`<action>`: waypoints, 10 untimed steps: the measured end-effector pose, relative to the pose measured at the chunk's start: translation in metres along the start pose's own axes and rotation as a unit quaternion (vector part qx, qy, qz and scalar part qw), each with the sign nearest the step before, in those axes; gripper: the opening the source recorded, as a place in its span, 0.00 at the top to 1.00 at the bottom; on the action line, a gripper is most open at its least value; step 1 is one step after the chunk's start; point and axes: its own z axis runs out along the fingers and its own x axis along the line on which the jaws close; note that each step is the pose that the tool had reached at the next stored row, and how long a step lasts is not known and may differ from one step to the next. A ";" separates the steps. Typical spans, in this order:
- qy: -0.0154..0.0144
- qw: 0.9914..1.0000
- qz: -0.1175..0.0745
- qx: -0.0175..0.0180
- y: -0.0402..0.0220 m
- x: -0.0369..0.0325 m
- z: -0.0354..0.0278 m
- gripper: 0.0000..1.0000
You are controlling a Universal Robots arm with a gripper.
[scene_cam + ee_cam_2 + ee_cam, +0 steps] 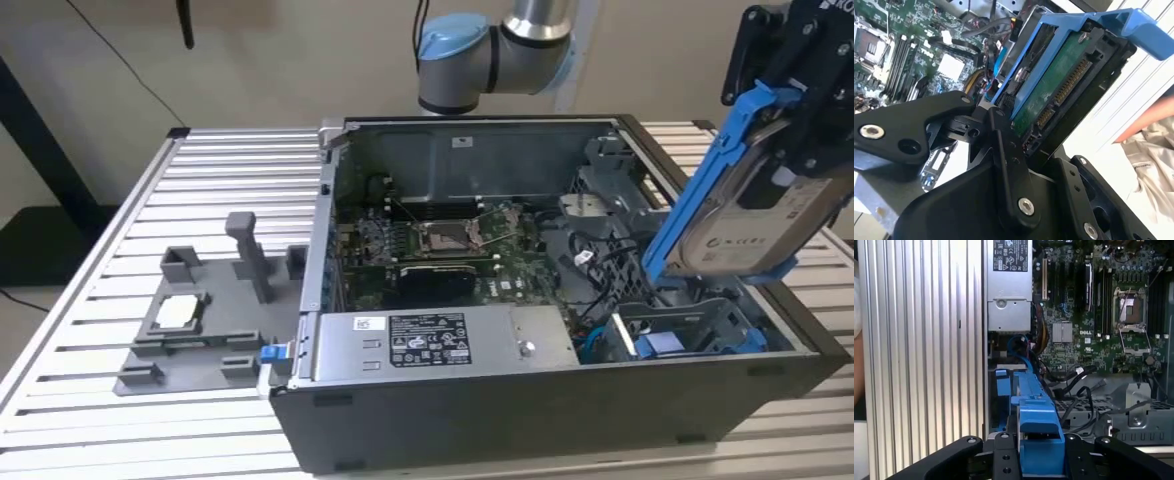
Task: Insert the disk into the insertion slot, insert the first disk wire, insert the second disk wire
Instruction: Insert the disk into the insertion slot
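My gripper (785,140) is shut on the disk (747,225), a silver-grey drive in a bright blue carrier. The disk hangs tilted, nearly on edge, over the open computer case at the exterior view's right. In the second wrist view the black fingers (1004,145) clamp its end, and its green circuit board (1054,85) and connector face the camera. The first wrist view shows the carrier (1034,405) running away from the gripper (1036,452). The insertion slot (687,330), a dark bay with blue edges, lies below the disk in the case's near right corner. Black cables (587,255) lie beside it; I cannot tell which are the disk wires.
The case holds a motherboard (441,245) and a silver power supply (427,340) along its front wall. A grey fixture with upright posts (247,250) and a small silver chip (180,312) sits on the slatted table (80,300). A person's sleeve (1149,130) is close by.
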 end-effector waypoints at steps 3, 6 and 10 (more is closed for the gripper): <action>0.000 1.000 0.000 0.001 0.0000 0.0004 0.0053 0.68; 0.000 1.000 0.000 0.001 -0.0001 0.0011 0.0108 0.68; 0.000 1.000 0.000 0.001 -0.0006 0.0016 0.0178 0.68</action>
